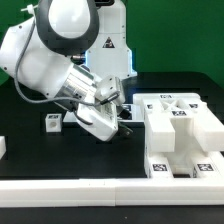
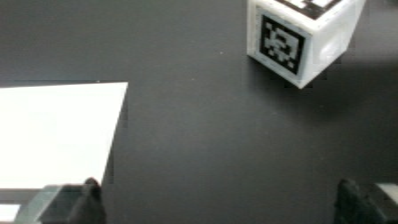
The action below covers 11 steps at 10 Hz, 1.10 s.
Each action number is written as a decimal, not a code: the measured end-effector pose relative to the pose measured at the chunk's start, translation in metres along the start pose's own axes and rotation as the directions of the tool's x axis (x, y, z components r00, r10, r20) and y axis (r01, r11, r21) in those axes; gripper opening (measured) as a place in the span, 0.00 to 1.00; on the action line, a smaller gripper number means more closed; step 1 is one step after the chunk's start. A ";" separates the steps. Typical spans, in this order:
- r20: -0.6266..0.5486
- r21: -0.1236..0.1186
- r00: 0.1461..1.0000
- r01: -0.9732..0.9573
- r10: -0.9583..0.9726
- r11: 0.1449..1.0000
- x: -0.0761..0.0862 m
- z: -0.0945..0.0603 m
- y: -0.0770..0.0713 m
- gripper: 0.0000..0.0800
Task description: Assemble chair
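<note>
While my white-bodied two-finger gripper [image 2: 217, 200] hangs over the black table [image 1: 110, 170], fingers [image 2: 71, 202] spread wide and empty, I see the blocky white tagged chair body [image 1: 180, 135] at the exterior view's right, and a small white tagged cube [image 1: 52, 122] at its left.

In the wrist view, the tagged block [image 2: 294, 40] runs off the frame; the white flat piece [image 2: 54, 130] near it does too.
</note>
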State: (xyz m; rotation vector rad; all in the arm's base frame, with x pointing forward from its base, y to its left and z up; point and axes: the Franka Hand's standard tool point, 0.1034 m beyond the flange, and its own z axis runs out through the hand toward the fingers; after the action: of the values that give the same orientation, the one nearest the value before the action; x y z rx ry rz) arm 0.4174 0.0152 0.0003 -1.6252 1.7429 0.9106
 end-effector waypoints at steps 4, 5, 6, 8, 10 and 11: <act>0.046 0.113 0.993 -0.117 0.113 0.987 -0.007 0.009 0.017 0.81; 0.005 0.106 0.989 -0.147 0.147 0.983 -0.012 0.012 0.020 0.81; -0.004 0.103 0.989 -0.149 0.150 0.983 -0.016 0.012 0.018 0.81; -0.005 0.106 0.988 -0.152 0.154 0.983 -0.013 0.011 0.018 0.81; -0.008 0.107 0.988 -0.153 0.154 0.982 -0.012 0.011 0.018 0.81; -0.009 0.108 0.988 -0.153 0.154 0.982 -0.012 0.011 0.018 0.81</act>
State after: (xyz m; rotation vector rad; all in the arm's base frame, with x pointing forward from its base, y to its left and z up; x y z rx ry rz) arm 0.3999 0.0316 0.0052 -1.4503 1.9164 0.8596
